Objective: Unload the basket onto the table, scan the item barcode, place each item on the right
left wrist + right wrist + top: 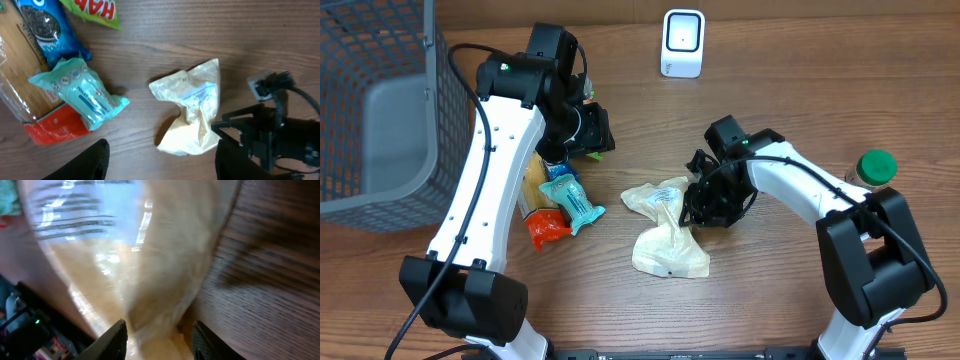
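Wood-grain table (770,90), lit evenly, cluttered on one side. Cream pouch (665,225) lies crumpled near the middle of it, twisted at the waist, its white label (197,95) facing up; the dark printed lines on it are too blurred in the right wrist view to call a barcode. Right gripper (705,200) sits at the pouch's right edge, jaws part-way apart with glossy film between them. Whether they actually bite, I cannot tell. Left gripper (160,165) hangs to the pouch's left and further back, jaws wide with nothing between them. Teal packet (575,200) and red packet (545,228) lie left of the pouch, apart from it. White scanner (682,43) stands beyond the pouch, well apart, by the far edge; green-capped bottle (875,165) is off to the pouch's right, and wire basket (435,90) is far to its left. Risks as I judge them: the film is slick and slack, so a pinch on one fold could slip or let the pouch sag and spin, turning the label away from the scanner. A creased label may not read — the twist runs close to it. A lift with loose jaws drops the pouch short of the scanner.
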`<state>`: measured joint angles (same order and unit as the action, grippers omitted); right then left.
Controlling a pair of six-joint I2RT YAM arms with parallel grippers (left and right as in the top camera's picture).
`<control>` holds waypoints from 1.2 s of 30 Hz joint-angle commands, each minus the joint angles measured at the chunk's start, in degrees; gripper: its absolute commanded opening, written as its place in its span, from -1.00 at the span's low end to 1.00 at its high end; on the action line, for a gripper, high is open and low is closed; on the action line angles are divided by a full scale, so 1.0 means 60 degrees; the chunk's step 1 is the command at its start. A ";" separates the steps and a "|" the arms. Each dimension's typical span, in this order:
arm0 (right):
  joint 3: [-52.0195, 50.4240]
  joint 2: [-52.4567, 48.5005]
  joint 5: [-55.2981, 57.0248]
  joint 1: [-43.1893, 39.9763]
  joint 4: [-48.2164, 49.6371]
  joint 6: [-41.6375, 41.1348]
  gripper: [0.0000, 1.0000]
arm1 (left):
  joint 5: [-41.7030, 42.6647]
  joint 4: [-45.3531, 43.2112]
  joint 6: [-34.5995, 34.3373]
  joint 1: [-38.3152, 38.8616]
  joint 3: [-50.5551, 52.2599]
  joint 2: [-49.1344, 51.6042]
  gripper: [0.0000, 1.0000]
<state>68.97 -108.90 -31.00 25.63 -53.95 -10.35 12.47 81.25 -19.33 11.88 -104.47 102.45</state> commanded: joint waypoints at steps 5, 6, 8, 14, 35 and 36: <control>-0.0703 0.0244 0.0616 0.0186 0.0801 -0.0805 -0.35 | -0.0033 -0.0186 0.0007 -0.0047 0.0091 0.0113 0.28; -0.0718 0.0244 0.0681 0.0186 0.0860 -0.0820 -0.48 | -0.0124 -0.0182 0.0007 -0.0047 0.0091 0.0124 0.29; -0.0718 0.0244 0.0787 0.0182 0.0943 -0.0820 -0.74 | -0.0175 -0.0182 0.0004 -0.0036 0.0091 0.0171 0.29; -0.0521 0.0259 0.1672 0.0153 0.0838 -0.0816 -0.92 | -0.0168 -0.0277 -0.0069 -0.0036 0.0095 0.0335 0.32; 0.0940 0.1949 1.3562 0.2415 -0.1854 -0.3799 -0.92 | -0.0175 -0.1053 -0.0463 -0.0036 0.0102 0.0379 0.42; 0.0940 0.1949 1.4134 0.2707 -0.1847 -0.3814 -0.92 | -0.0175 -0.1071 -0.0466 -0.0036 0.0102 0.0379 0.42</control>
<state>73.38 -98.02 38.24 38.59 -65.19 -29.80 11.79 75.16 -21.04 11.88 -104.25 104.07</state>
